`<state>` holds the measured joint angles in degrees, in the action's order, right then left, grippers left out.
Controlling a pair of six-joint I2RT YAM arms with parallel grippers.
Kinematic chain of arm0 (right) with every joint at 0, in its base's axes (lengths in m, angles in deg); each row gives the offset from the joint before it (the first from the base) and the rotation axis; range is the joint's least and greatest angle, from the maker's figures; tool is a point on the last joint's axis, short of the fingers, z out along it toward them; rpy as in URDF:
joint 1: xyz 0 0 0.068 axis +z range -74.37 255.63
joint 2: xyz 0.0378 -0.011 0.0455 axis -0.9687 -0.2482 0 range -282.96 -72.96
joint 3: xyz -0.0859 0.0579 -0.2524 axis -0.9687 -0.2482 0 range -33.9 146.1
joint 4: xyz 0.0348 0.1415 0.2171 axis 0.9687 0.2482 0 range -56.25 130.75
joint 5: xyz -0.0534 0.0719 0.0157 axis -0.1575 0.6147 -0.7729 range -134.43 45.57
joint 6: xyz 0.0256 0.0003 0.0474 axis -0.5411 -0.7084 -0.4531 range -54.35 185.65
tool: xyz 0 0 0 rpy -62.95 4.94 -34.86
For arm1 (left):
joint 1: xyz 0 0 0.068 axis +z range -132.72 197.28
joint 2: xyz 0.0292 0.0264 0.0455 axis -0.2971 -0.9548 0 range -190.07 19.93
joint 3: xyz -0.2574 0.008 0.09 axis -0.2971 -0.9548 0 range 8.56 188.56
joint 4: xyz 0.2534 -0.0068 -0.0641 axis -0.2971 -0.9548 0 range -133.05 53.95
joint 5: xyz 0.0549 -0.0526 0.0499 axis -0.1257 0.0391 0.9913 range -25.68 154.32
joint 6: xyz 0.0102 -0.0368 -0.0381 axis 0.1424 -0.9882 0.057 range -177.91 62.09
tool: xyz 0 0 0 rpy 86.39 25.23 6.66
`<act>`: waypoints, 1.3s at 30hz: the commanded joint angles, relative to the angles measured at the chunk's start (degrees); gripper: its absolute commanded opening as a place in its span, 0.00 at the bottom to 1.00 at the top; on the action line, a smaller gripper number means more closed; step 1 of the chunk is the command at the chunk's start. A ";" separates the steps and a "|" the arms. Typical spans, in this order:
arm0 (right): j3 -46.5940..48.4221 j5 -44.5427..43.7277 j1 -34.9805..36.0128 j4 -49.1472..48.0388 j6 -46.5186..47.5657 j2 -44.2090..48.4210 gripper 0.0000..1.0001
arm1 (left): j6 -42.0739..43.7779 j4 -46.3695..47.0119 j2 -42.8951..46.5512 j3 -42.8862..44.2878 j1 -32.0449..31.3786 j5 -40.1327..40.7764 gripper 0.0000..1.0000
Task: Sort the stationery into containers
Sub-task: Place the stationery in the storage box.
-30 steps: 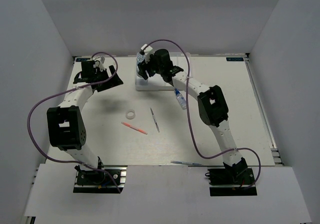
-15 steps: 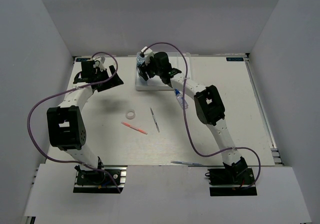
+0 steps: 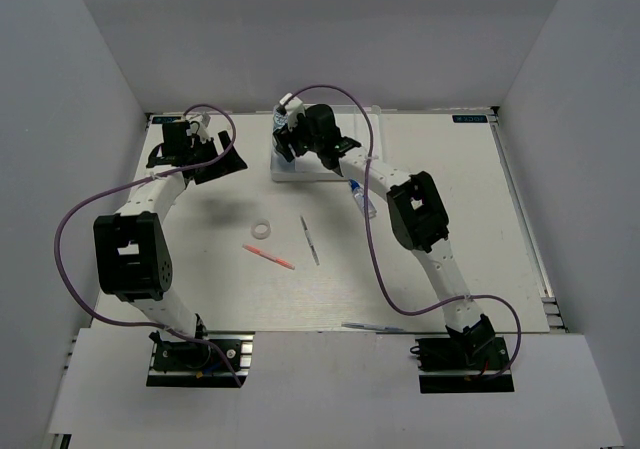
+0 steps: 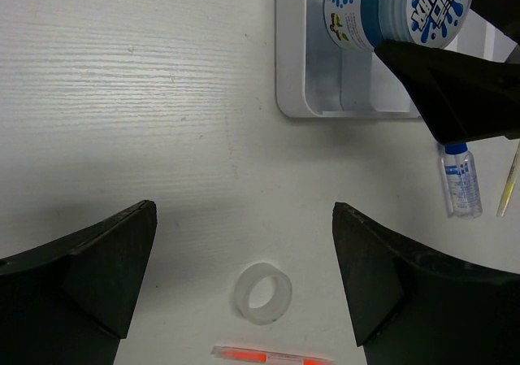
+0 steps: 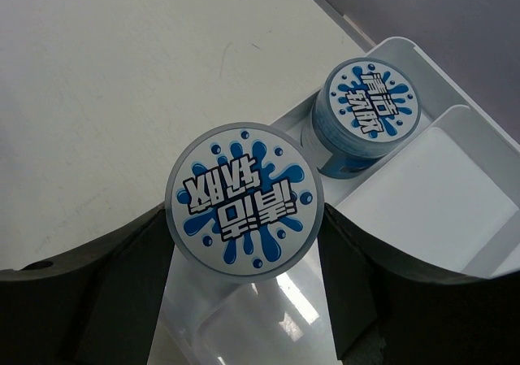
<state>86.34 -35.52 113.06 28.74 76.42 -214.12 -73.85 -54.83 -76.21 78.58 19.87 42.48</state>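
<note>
The right pincer [image 5: 244, 247] is clamped on a blue-and-white tub of cleaning gel. Over the last second it has eased slightly left and now hangs above the white tray [image 5: 439, 194] by the desk's [image 3: 200, 269] far edge, apparently over the outer compartment where the second tub [image 5: 367, 113] already stands. I'd say the drop is close.

The left pincer [image 4: 244, 219] hovers wide and empty near the far left corner. The white tape ring [image 4: 263, 293], pink pen [image 4: 272, 355] and grey pen [image 3: 310, 239] wait mid-desk. The glue bottle [image 4: 461, 182] lies just off the tray, partly under the right arm, which would hamper picking it up.
</note>
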 commanded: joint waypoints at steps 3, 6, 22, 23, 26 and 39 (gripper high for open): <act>2.71 -0.56 0.45 -6.59 0.84 -1.22 0.00 | 0.39 1.03 0.34 1.79 0.84 -0.92 0.98; 2.01 -0.82 0.45 -6.59 0.93 -1.40 0.00 | 0.48 1.21 0.25 1.61 0.84 -0.83 0.98; 2.62 -1.35 0.28 -5.18 -4.25 -0.08 0.76 | 3.11 3.40 1.91 -1.20 0.84 -2.50 0.96; 2.89 -1.52 0.28 -5.09 -4.43 0.18 0.78 | 3.29 3.75 2.53 -1.90 0.84 -2.50 0.96; 3.15 -1.70 0.27 -5.18 -4.53 1.68 0.84 | 3.90 3.85 3.15 -2.69 0.84 -2.50 0.96; -14.75 -1.17 -4.29 2.37 -6.90 28.88 0.80 | 31.11 -6.86 9.74 -8.66 -0.92 -11.63 0.80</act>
<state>76.72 -36.79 111.33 30.83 70.78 -199.15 -55.69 -56.38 -70.59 71.54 19.70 36.05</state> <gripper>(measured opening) 0.810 0.818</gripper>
